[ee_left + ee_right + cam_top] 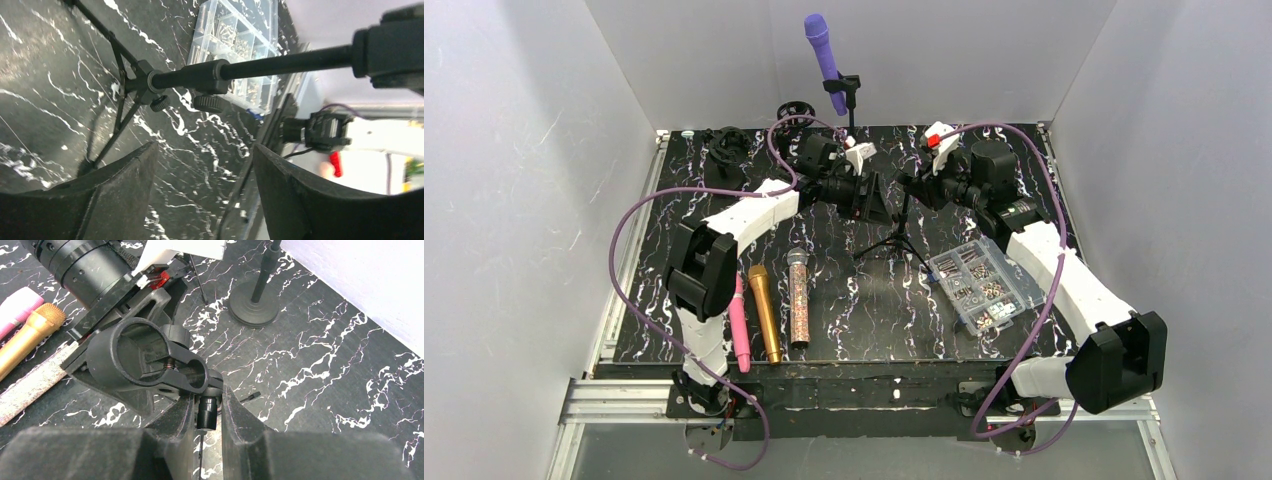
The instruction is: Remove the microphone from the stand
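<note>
your right gripper (206, 397) is clamped tight on the thin post of the tripod stand (896, 240). the stand's empty clip (105, 365) sits just above the fingertips. your left gripper (205, 152) is partway open w/ nothing btwn the jaws. the tripod's pole runs crosswise just past its fingertips w/o touching them, and the legs spread on the table (45, 65) off to one side. the clear parts box (235, 30) lies further out, past that pole.

the purple mic (821, 45) isn't at either set of jaws. it sits tilted in the clip of the round-base stand (252, 307) at the back, well beyond both grippers. from the right jaws that base is ahead and a bit to the right, apart from them.

the pink mic (740, 330), gold mic (764, 315) and glitter mic (798, 300) lie flat side by side behind the left jaws, toward that arm's base.
</note>
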